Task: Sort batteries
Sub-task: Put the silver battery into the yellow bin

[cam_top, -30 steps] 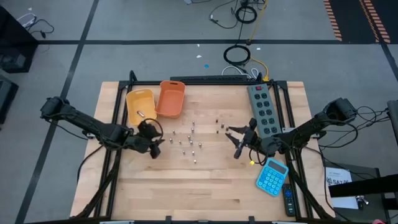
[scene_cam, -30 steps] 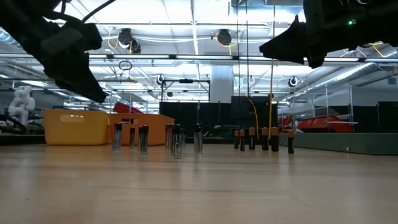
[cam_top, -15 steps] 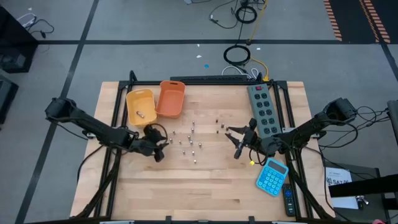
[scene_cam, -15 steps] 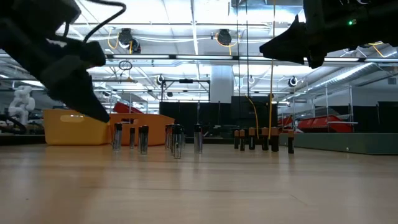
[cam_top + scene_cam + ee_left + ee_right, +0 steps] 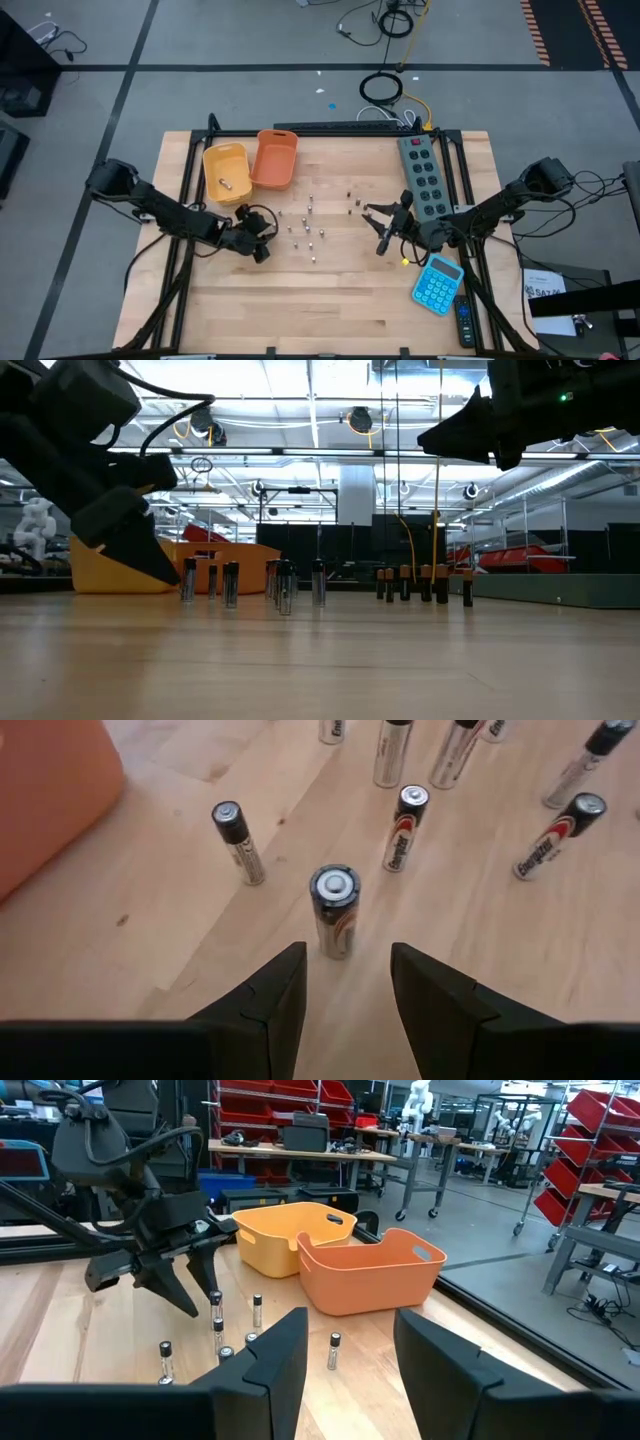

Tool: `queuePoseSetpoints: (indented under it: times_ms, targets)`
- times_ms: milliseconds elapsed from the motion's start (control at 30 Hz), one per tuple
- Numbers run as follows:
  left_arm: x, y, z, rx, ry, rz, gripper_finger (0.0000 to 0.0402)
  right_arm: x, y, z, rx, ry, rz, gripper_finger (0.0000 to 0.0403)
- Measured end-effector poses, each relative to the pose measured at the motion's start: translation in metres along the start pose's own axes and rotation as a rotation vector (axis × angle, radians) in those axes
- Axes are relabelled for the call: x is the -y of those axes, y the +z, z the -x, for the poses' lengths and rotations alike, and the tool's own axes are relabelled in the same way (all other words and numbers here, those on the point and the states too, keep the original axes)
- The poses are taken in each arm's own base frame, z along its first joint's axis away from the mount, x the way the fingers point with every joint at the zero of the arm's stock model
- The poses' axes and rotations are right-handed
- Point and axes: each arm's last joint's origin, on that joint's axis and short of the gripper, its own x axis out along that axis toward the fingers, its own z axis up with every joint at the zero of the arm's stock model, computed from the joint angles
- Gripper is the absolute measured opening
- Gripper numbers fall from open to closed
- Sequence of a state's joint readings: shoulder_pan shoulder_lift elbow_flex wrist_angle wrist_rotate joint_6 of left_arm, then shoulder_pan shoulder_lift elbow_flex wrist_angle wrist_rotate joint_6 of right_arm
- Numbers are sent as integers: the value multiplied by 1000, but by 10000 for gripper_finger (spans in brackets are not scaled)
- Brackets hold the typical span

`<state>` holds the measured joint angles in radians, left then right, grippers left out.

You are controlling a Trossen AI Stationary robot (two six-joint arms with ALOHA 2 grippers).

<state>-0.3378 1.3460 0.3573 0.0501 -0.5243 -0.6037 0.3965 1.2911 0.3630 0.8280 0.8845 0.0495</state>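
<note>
A: What is the left gripper point(image 5: 345, 982) doing?

B: It is holding its two fingers apart with nothing between them. It is hanging low over the table point(image 5: 330, 300), left of the middle in the high view. One silvery battery point(image 5: 334, 910) is standing upright just past the fingertips, lined up with the gap, in the middle of the left wrist view.

A: So how should it grab that one well?

B: I think it should be going straight ahead and down, so one finger is passing on each side. It should be squeezing the body, not the top, and going slowly. A bump could be knocking that battery over.

A: Are other batteries point(image 5: 306, 228) close?

B: Yes. A thin one is standing to the upper left of it in the wrist view, and a dark one to the upper right. More are standing along the top of that view. They are near, but not touching it.

A: And the right gripper point(image 5: 384, 228)?

B: It is waiting above the table, right of the middle in the high view. Its fingers are apart too, and empty. The batteries are well apart from it.

A: Where should they be going?

B: Maybe into the yellow bin point(image 5: 213, 160) or the orange bin point(image 5: 284, 146) at the upper left. One battery is already lying in the yellow one. Most are not sorted yet.
</note>
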Motion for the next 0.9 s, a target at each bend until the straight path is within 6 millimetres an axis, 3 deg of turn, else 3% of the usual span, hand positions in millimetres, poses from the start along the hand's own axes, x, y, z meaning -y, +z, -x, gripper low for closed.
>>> queuePoseSetpoints:
  times_ms: [600, 700, 800, 900]
  targets:
    - [-5, 7, -18, 45, 27, 63, 152, 0, 0, 0, -1, 0, -8, 144]
    - [-5, 7, -21, 46, 31, 53, 119, 0, 0, 0, -1, 0, -9, 144]
    - [-5, 7, -22, 45, 30, 49, 58, 0, 0, 0, -1, -1, -8, 144]
    - [-5, 7, -22, 42, 24, 47, 54, 0, 0, 0, -2, -1, -8, 144]
